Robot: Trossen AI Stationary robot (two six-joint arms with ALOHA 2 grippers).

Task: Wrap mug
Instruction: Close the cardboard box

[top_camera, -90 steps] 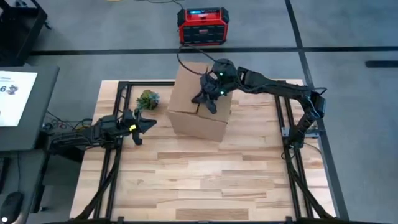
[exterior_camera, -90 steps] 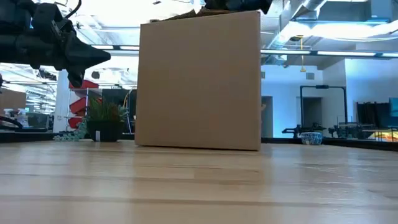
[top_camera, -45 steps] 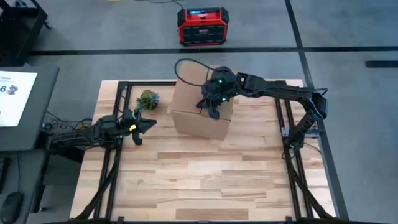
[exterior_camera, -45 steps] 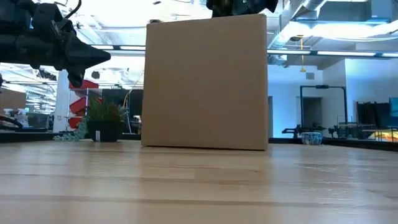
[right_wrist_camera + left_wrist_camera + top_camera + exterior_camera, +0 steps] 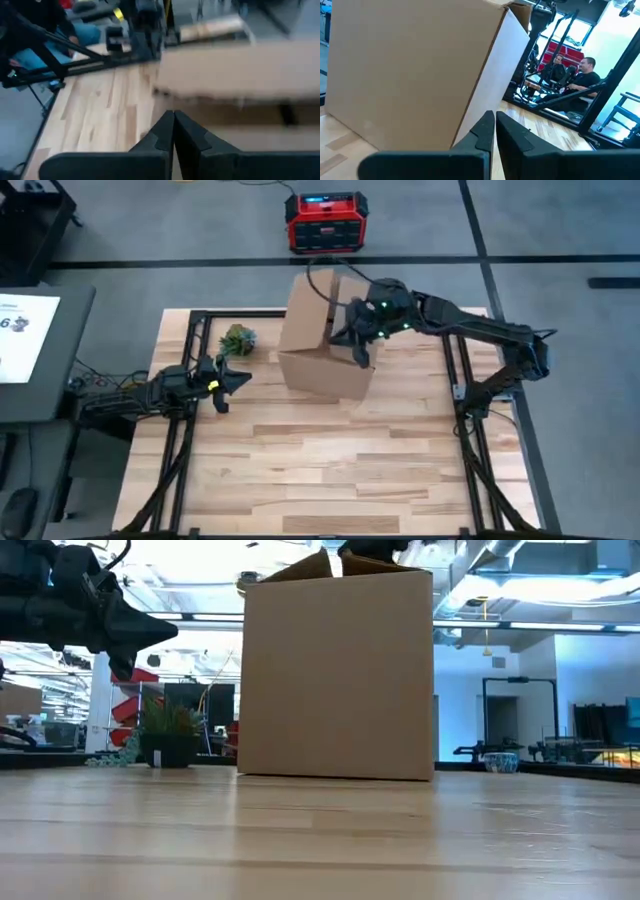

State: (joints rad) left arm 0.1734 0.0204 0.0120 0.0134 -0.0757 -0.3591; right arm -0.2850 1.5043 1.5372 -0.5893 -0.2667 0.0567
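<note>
One cardboard box stands near the far edge of the bench, about midway along it, with its top flaps up, presumably opened to take the mug or to get at what is inside. One blue-and-white mug shows in the low view; it stands out on the bench to the right of the box, near the far-right corner. The right gripper hangs over the box's right-hand top edge, its fingers pressed together on nothing visible, placed there, I judge, to work the flaps or reach inside. The left gripper waits above the bench's left edge, pointing toward the box's near-left side, with its fingers likewise closed and empty. Its distance from the box suggests it is held clear until needed. One small potted plant sits near the far-left corner, just beside the box, and looks like mere decoration. Off the bench, beyond its far edge, one red power unit rests on the floor.
</note>
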